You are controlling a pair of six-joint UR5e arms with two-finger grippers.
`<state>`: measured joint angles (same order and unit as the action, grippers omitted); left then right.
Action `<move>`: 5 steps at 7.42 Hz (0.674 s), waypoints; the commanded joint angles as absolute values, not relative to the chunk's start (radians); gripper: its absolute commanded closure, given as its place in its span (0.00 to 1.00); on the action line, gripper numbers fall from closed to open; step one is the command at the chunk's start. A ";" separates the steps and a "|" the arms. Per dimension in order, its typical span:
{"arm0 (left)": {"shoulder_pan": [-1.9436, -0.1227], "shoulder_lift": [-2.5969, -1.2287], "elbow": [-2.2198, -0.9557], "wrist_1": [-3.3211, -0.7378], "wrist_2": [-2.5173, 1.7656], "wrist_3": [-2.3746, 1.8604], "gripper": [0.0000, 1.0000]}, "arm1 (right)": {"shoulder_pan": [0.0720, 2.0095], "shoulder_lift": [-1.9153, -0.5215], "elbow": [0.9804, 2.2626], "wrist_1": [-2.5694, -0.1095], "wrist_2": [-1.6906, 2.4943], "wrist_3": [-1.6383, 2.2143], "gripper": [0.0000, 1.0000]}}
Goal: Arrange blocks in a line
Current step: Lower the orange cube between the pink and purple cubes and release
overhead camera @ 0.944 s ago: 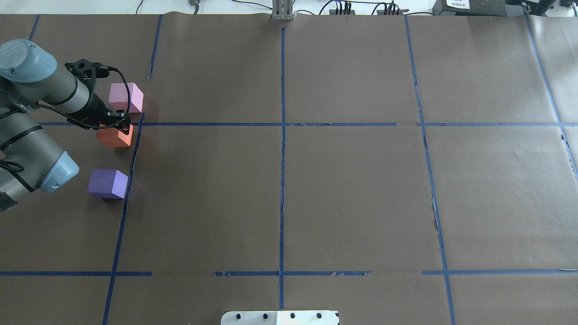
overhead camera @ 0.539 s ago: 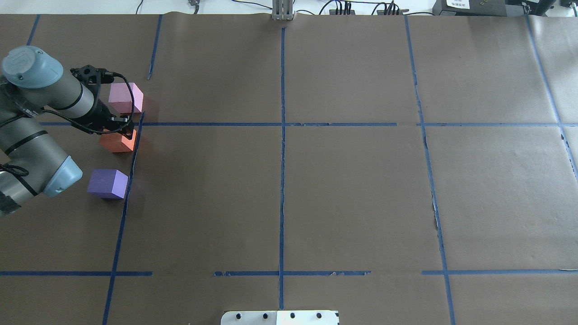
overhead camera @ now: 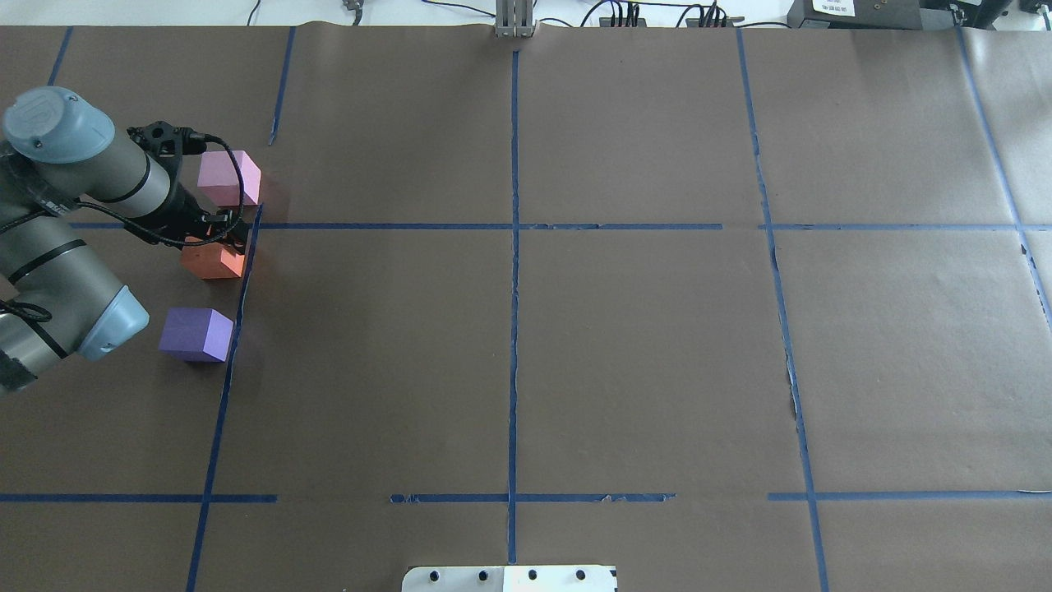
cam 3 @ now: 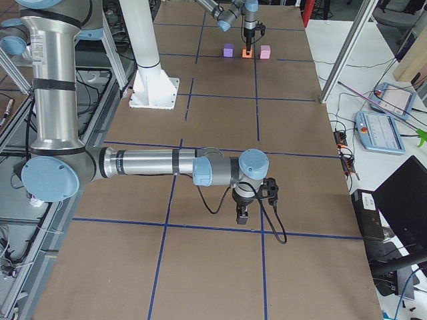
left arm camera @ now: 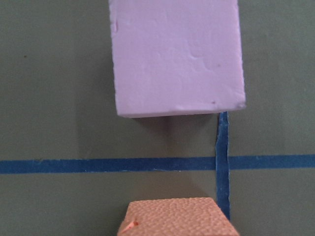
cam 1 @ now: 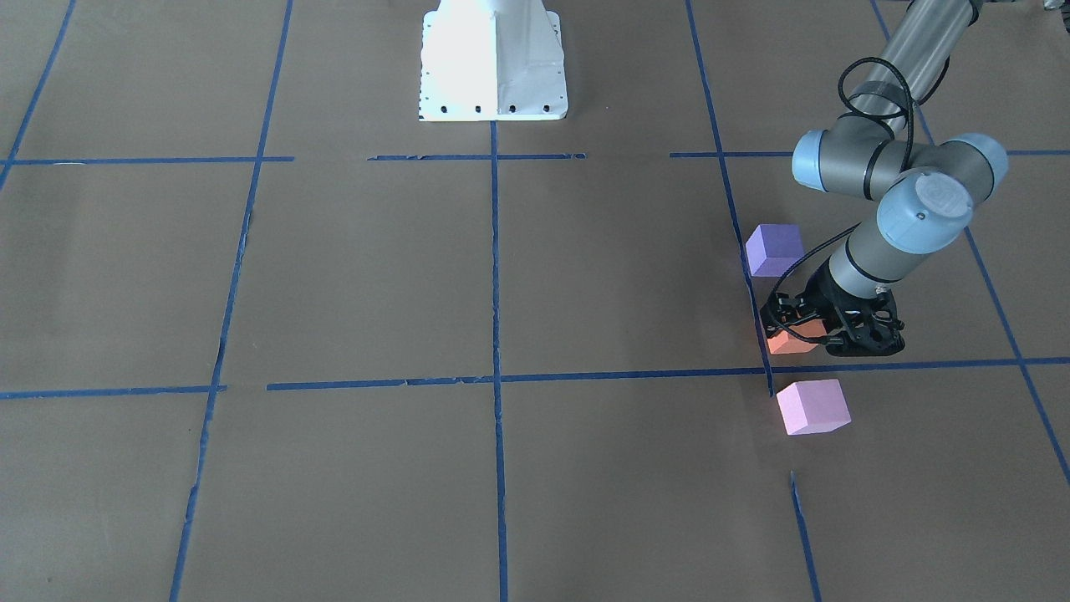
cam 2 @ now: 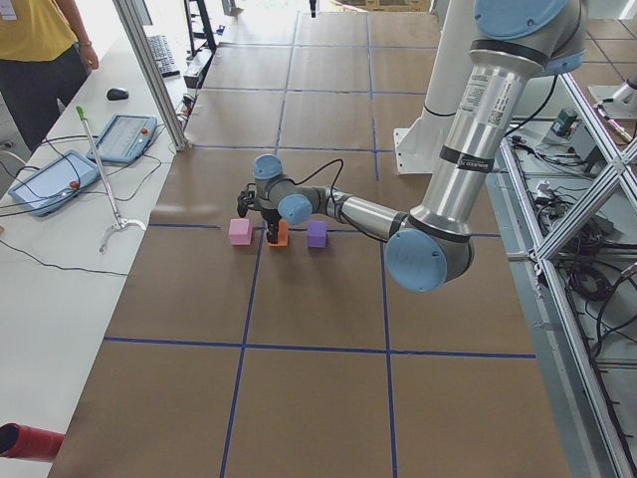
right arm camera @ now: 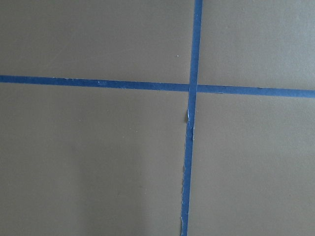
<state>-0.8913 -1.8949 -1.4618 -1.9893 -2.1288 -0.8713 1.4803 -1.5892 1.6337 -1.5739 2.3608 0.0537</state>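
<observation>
- The orange block (overhead camera: 210, 261) is seen at the left of the overhead view as a small matte cube. In the left wrist view its top face is finely pebbled, with a small nick near the left edge.
- It is set on the brown paper (overhead camera: 641, 353), just below a crossing of blue tape lines (overhead camera: 238, 304) and just left of the upright one.
- The left gripper (overhead camera: 218, 238) is lowered onto this cube's far part. Its black fingers are opening around the cube, and part of the cube is hidden by them in the front-facing view.
- The pink block (overhead camera: 226, 175) is found above the orange one, across the horizontal tape and apart from it. Its pale face is smooth, with faint dents.
- The purple block (overhead camera: 194, 333) is placed lower in the frame, also apart, so that a rough column along the tape is formed by all three.
- The right gripper (cam 3: 242, 217) is shown only in the right side view, high over bare paper, well apart from the cubes. Whether its jaws are wide or narrow cannot be told.
</observation>
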 commanded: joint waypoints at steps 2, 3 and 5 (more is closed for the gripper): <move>-0.905 -1.882 -1.486 -1.991 -2.134 -0.867 0.00 | 1.480 -1.589 1.634 -1.574 2.361 0.054 0.00; -0.972 -1.856 -1.564 -1.984 -2.172 -0.865 0.00 | 1.480 -1.589 1.634 -1.574 2.361 0.054 0.00; -1.057 -1.813 -1.722 -1.887 -2.212 -0.867 0.00 | 1.480 -1.589 1.634 -1.574 2.361 0.054 0.00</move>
<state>-1.0093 -1.8376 -1.6270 -1.9463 -2.1928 -0.8665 1.4803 -1.5892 1.6337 -1.5740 2.3608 0.0537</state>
